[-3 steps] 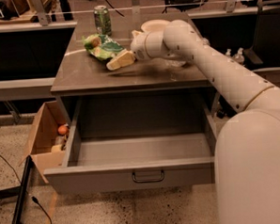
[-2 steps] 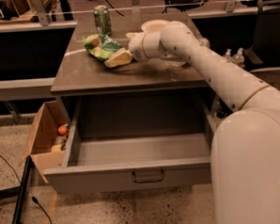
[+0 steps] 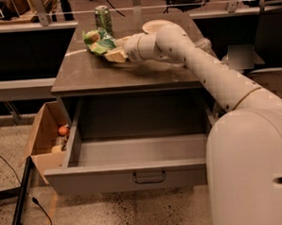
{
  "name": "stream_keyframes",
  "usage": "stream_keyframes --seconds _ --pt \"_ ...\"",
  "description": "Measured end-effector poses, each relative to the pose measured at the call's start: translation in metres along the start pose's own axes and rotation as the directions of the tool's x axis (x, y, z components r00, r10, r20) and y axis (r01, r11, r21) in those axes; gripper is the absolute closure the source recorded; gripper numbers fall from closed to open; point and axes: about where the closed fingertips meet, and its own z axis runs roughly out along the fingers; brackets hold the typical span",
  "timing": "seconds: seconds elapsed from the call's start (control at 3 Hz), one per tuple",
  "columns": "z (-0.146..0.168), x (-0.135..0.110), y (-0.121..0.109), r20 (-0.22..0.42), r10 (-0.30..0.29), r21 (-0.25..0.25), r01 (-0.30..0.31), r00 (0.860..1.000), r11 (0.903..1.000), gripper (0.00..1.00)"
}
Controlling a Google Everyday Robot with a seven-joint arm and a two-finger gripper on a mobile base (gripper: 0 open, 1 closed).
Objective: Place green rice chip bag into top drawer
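Note:
The green rice chip bag (image 3: 98, 43) lies crumpled on the grey countertop (image 3: 96, 74), towards its back left. My gripper (image 3: 113, 51) is at the bag's right side, touching it low over the countertop; my white arm reaches in from the right. The top drawer (image 3: 92, 179) is pulled fully open below the countertop, with its dark handle (image 3: 149, 176) at the front centre. Nothing shows inside the drawer.
A green soda can (image 3: 103, 16) stands just behind the bag. A brown cardboard box (image 3: 43, 133) with small items sits on the floor left of the drawer. A black pole (image 3: 21, 198) leans at lower left. My white base (image 3: 253, 175) fills the right foreground.
My gripper has shifted slightly left, closer in on the bag. The bag has been squeezed and shifted a little; the can and drawer have not moved.

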Motion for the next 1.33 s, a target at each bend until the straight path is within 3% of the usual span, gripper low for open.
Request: stream_keyframes --seconds 0.33,0.67,1.33 --pt "0.007 -0.002 0.004 0.004 0.001 -0.014 -0.001 1.0 0.9999 0.88" --pt "0.004 -0.004 0.004 0.006 0.01 -0.01 -0.01 1.0 0.9999 1.0" --pt "-0.046 -0.014 0.023 -0.023 0.055 0.007 -0.055 0.998 0.9985 1.0"
